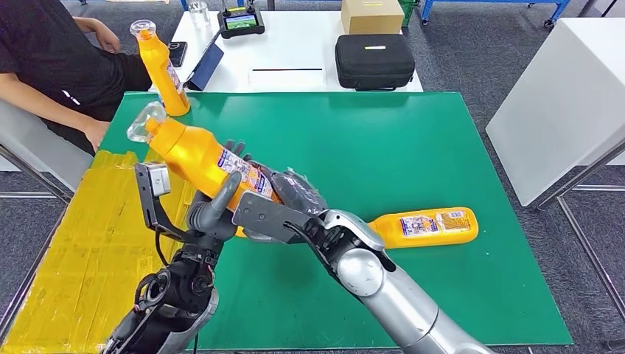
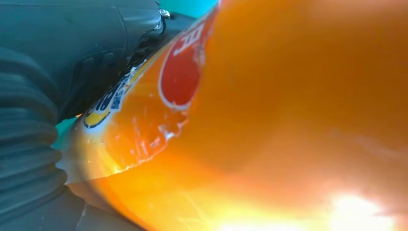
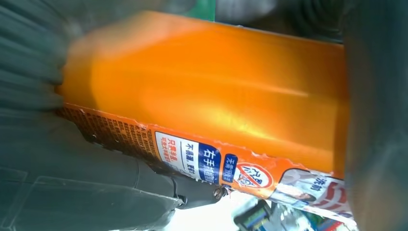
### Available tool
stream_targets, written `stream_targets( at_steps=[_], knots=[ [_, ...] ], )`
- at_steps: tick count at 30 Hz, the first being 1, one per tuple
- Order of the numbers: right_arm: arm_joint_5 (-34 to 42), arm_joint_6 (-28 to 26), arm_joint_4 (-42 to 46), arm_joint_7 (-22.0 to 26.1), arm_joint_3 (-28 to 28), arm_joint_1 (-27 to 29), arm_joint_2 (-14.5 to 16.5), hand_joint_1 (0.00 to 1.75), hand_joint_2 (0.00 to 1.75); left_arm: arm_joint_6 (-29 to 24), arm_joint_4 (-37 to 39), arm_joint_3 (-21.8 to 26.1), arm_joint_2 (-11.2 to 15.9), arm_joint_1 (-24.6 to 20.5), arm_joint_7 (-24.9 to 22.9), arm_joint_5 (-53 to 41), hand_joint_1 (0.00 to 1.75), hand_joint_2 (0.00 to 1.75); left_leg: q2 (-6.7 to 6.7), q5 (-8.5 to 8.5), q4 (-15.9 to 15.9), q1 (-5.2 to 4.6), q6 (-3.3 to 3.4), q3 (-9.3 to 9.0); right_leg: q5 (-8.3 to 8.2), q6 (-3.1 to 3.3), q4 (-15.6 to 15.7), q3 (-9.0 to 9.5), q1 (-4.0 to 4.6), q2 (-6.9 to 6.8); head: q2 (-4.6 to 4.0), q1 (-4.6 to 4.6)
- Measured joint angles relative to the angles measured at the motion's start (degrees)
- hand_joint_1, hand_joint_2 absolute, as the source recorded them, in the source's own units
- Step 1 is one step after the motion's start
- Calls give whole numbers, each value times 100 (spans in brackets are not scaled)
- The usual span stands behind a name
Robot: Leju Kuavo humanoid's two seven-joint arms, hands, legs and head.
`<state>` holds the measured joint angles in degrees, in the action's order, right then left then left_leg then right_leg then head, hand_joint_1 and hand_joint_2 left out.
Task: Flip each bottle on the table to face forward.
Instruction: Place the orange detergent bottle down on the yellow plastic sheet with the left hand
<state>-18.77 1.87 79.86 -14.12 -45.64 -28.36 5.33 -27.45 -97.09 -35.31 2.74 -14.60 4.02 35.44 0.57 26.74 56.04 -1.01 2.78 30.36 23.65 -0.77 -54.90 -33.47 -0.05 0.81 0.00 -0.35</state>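
An orange bottle (image 1: 193, 153) with a clear cap hangs tilted above the green table (image 1: 413, 147), cap toward the back left. My left hand (image 1: 214, 210) grips it from below with the thumb across its front. My right hand (image 1: 293, 193) holds its base end. Up close, the left wrist view shows the bottle's (image 2: 288, 120) orange side and red label, and the right wrist view shows the bottle (image 3: 216, 96) with a printed label strip. A second orange bottle (image 1: 163, 70) stands upright at the back left corner. A third bottle (image 1: 424, 225) lies on its side at the right.
A person (image 1: 59, 66) sits at the back left, one hand near the table edge. Yellow tape (image 1: 88, 251) covers the table's left part. Behind is a white table (image 1: 295, 51) with a black case (image 1: 374, 60), a cardboard box (image 1: 372, 15) and a tablet. A white cabinet (image 1: 567, 96) stands right.
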Motion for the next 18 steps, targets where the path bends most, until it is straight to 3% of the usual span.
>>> stream_targets(
  at_steps=[8,9,10,12,13,14,18],
  knots=[
    [77,-33,-91,37,-110,-4,-85,175,175,-117,-1,15,29,171,265,81,175,175,0,0,0,-1,0,1,0,0,0,-2,0,0,0,0],
    [35,-65,-94,31,-113,6,-92,157,175,-122,-3,16,32,182,296,95,175,175,0,0,0,-1,0,1,0,0,0,-2,0,0,0,1],
    [-32,-120,-94,22,-114,20,-103,113,175,-124,-17,21,37,200,341,108,175,175,-1,0,0,-1,0,1,0,0,0,-2,0,1,0,1],
    [-215,-284,-94,3,-105,61,-127,26,87,-125,-93,52,59,262,492,116,175,175,-6,0,0,-1,0,1,0,0,0,-3,0,5,0,1],
    [-312,-375,-93,3,-87,90,-142,0,44,-129,-165,89,69,313,592,97,175,175,-8,0,0,0,0,1,0,0,0,-4,0,8,0,-2],
    [-413,-461,-90,8,-48,135,-161,0,0,-139,-275,161,68,377,703,40,175,175,-8,1,0,0,0,0,0,0,0,-5,1,10,0,-2],
    [-822,-630,53,9,376,556,-325,0,0,-226,-1066,724,-25,719,916,-630,175,175,16,1,0,1,0,10,2,1,0,-6,2,-2,0,2]
  ],
)
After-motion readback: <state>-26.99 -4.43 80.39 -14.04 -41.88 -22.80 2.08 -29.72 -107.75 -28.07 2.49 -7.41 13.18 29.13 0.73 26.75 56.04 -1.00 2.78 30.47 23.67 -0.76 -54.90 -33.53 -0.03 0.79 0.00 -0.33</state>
